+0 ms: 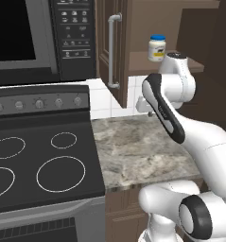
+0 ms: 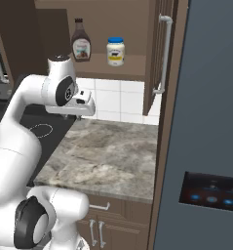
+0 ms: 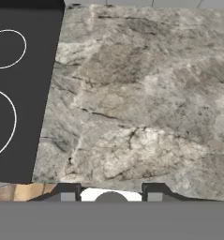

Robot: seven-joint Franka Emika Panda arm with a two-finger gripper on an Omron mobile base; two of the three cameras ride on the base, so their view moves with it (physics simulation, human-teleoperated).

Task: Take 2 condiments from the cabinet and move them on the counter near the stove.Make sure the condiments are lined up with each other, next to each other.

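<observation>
Condiments stood upright on the cabinet (image 2: 152,58) shelf: the white jar (image 2: 115,51) and, just beside it, the brown bottle (image 2: 80,41). The end effector (image 3: 111,194) hung above the bare surface (image 3: 141,108) beside the stove (image 1: 39,165), fingers spread, holding nothing.

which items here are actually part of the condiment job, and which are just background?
Job:
white jar and brown bottle, both on the cabinet shelf
counter, where they go
stove, the landmark beside it
gripper, open, holding nothing, aimed down at the counter

Background:
microwave
fridge door
tiled backsplash
</observation>
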